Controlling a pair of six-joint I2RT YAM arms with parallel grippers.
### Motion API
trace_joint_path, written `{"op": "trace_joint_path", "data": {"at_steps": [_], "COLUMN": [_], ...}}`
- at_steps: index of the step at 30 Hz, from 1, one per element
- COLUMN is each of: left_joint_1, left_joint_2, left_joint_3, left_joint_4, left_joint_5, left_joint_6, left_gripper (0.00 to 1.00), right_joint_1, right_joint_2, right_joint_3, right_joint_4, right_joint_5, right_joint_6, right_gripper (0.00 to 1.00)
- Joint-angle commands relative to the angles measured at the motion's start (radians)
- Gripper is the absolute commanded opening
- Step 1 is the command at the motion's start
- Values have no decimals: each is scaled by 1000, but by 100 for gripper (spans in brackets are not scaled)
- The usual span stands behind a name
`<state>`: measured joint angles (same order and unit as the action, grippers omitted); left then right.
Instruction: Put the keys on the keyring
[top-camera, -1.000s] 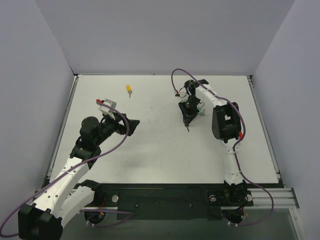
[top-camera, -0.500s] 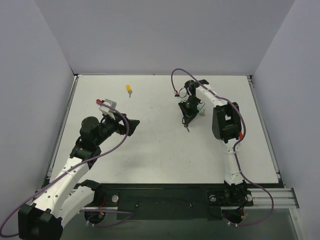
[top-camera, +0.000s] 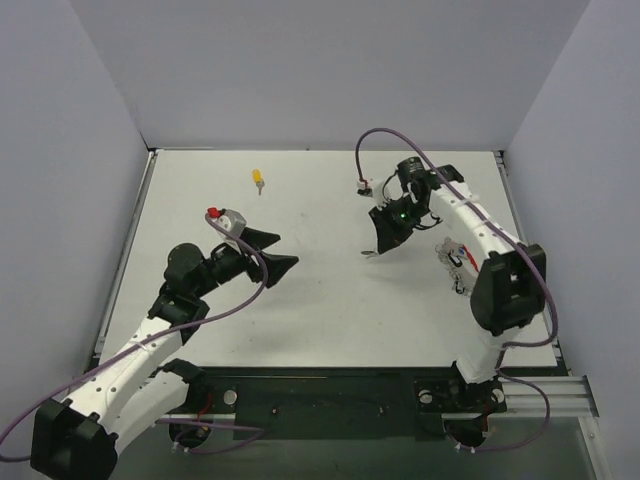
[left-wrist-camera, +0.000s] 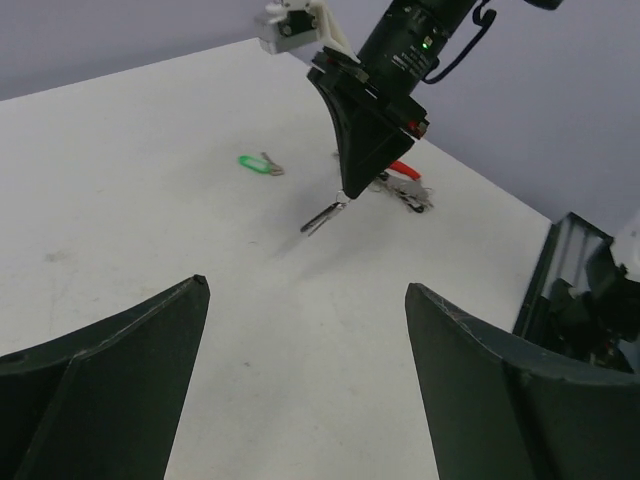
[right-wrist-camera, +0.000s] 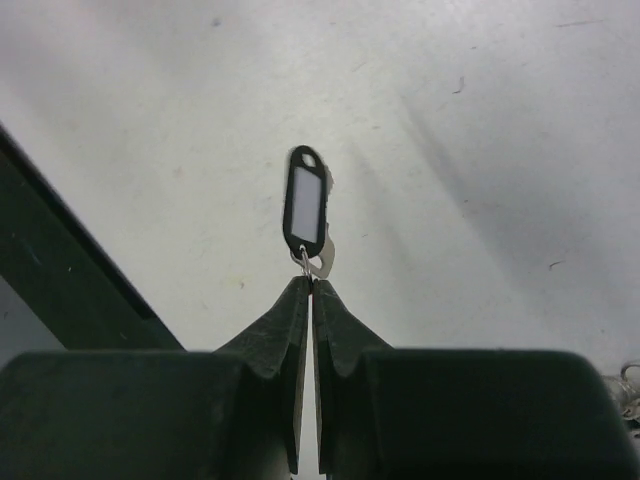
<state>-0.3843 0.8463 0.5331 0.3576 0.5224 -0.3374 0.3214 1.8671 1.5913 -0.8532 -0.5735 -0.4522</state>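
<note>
R tool (right-wrist-camera: 307, 285) is pinched shut on black key (right-wrist-camera: 304, 205) at its metal end, key hung over desk (top-camera: 300, 320) right half; L tool (left-wrist-camera: 305, 288) is spread wide, nothing gripped or touched.

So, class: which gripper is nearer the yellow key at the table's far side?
Left. The left gripper, open, is on the near side of the yellow key, slightly to its right. The right gripper, shut on the black key, is much farther right.
</note>
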Motion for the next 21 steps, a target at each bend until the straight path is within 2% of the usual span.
{"op": "trace_joint_path", "data": {"at_steps": [1,6,8,12,16,19,21], "left_joint_1": [-137,-460,-551,-610,-630,-654,-680], "left_joint_2": [11,83,141,259,351,405,441], "left_joint_3": [-18,21,33,50,25,13,22], "left_joint_4": [179,144,167,256,408,532,555], "left_joint_5": [38,-180,-264,-286,-239,-205,-200], "left_joint_6": [-17,132,205,281,330,333,362], "left_gripper": [87,84,80,70,55,50,49], "right_joint_1": [2,8,11,7,7,7,7], "right_joint_2": [-222,-486,-583,-690,-717,-717,-714], "right_joint_3": [-154,-331,-394,-473,-490,-505,-521], "right_joint_4": [-47,-66,-66,-82,-168,-253,-296], "right_joint_5": [-162,-274,-308,-368,-394,-419,-451], "right_joint_6": [-204,-316,-367,-460,-656,-785,-896], "right_gripper": [0,0,0,0,0,0,0]}}
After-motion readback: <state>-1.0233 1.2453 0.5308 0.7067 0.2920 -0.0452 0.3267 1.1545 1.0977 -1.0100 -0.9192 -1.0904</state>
